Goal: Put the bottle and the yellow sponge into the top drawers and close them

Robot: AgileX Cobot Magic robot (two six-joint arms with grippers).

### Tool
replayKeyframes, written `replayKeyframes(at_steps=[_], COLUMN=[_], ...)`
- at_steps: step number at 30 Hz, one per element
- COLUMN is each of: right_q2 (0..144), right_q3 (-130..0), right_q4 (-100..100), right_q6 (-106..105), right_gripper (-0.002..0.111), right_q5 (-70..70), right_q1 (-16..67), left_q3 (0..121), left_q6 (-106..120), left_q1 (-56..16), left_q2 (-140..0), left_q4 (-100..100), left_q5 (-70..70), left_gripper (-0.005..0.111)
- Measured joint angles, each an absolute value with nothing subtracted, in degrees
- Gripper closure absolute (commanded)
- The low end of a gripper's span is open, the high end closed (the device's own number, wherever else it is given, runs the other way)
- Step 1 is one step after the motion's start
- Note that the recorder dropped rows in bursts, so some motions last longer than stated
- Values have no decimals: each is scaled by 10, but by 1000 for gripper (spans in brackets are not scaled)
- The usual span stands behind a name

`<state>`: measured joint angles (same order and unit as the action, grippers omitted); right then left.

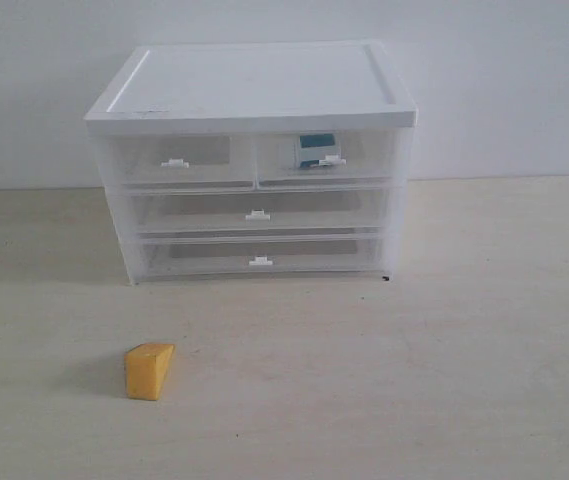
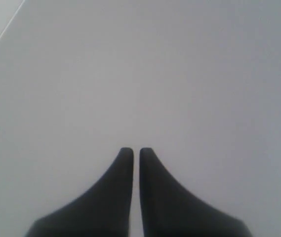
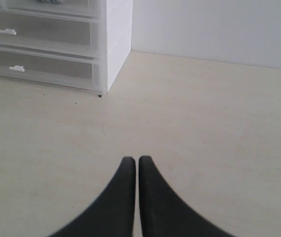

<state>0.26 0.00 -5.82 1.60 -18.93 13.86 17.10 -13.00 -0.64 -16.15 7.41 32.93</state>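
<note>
Bottle in shut right top drawer; yellow sponge on table, near left. Left gripper, right gripper: jaws closed, empty.

Cabinet far — sponge near
Bottle in the right top drawer; sponge on the table, left, before the cabinet.

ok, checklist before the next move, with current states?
1. Bottle inside top right drawer: ok.
2. Top right drawer shut: ok, front flush with its neighbour.
3. Top left drawer open for loading: not ok, shut.
4. Yellow sponge stowed: not ok, it lies on the table in front of the cabinet.
5. Left tool ready to grasp: not ok, shut, nothing held.
6. Right tool ready to grasp: not ok, shut, nothing held.
</note>
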Motion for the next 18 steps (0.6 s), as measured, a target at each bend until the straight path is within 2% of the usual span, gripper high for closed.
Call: replayKeyframes(at_steps=[10,18], right_q2=[3,3], right_q3=[0,0], right_q4=[-58,-58], right_q6=[16,16], right_gripper=[108,108], right_q5=[-189,-189], right_q1=[139,139], left_q3=[301,330], left_q6=[-128,-130], left_q1=[-6,-28], left_q2=[-363,-496], left_q4=[-69,-86], left_q5=[146,87], left_gripper=[103,103])
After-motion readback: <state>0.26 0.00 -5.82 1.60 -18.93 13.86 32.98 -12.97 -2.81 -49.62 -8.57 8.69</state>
